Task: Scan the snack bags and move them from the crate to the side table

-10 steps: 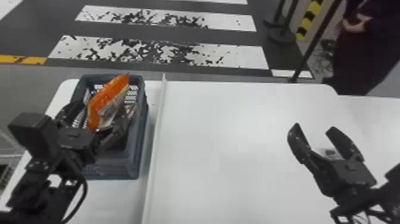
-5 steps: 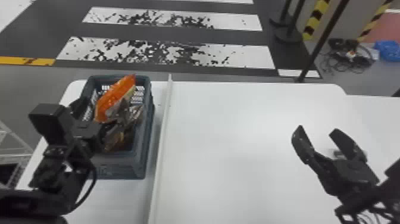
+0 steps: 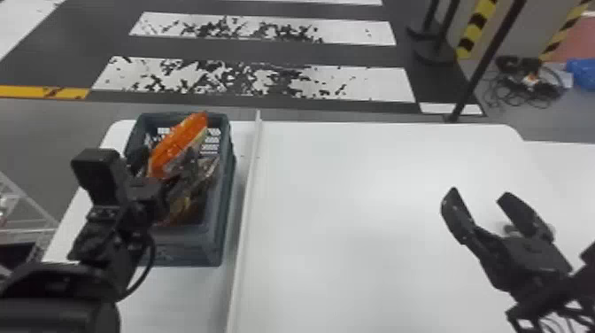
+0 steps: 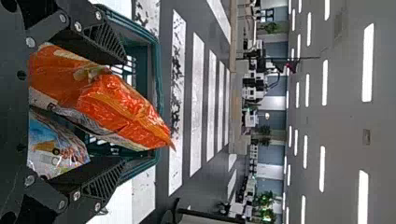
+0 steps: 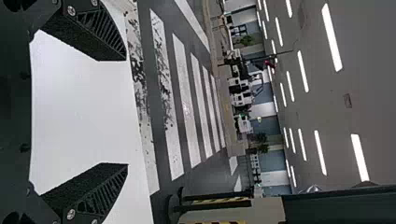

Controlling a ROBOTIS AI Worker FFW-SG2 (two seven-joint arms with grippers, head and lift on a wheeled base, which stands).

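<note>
Orange Snack Bag Lies Between Our Left Gripper's Spread Fingers

Our left gripper is down in the mouth of the crate, its two black fingers standing wide apart. Between them we find the orange snack bag, lying at a slant; the tips are not pinching it, and we cannot tell whether either finger touches it further in. Just beside it, near the base of the gripper, we see a blue and white bag in clear, crinkled film.

Around both bags stands the grey-blue crate, with slotted walls. The orange bag leans up toward its far rim. The crate sits on the white table, to the left of a raised pale strip that runs from the near side to the far edge.

Well to the right of that strip, our right gripper hangs over the table, fingers spread wide with nothing between them. Beyond the table we have a dark floor with worn white stripes, and at the right a heap of cables.
</note>
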